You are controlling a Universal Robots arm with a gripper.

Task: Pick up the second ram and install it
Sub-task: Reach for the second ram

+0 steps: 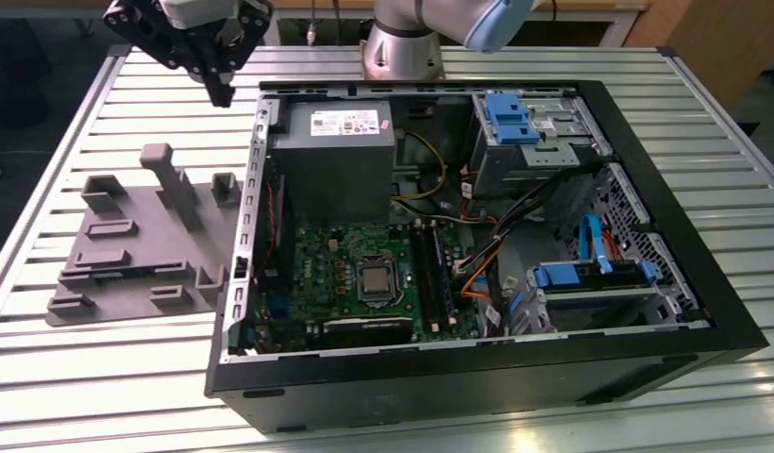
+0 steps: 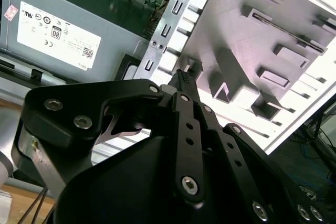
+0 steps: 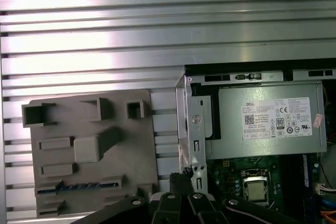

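The second ram was taken to be the thin dark strip with blue marks seen in the first wrist view. It was stood on edge in a long low slot of the grey holder. The other pockets and posts of that holder were seen bare. The holder was laid on the ribbed metal surface, just beside the wall of the open computer case, on the exterior view's left.

The pincer was held well above the surface, beyond the holder's far end and near the case's far corner. In both wrist views its tips were seen pressed together with nothing between them. They were well apart from the ram.

Inside the case, a grey power supply with a white label was mounted in the far corner nearest the pincer. The green motherboard was laid below it, with the processor socket at its middle and the long black memory slots just beside that. Orange cables were run from the board toward two drive cages with blue clips on the exterior view's right.
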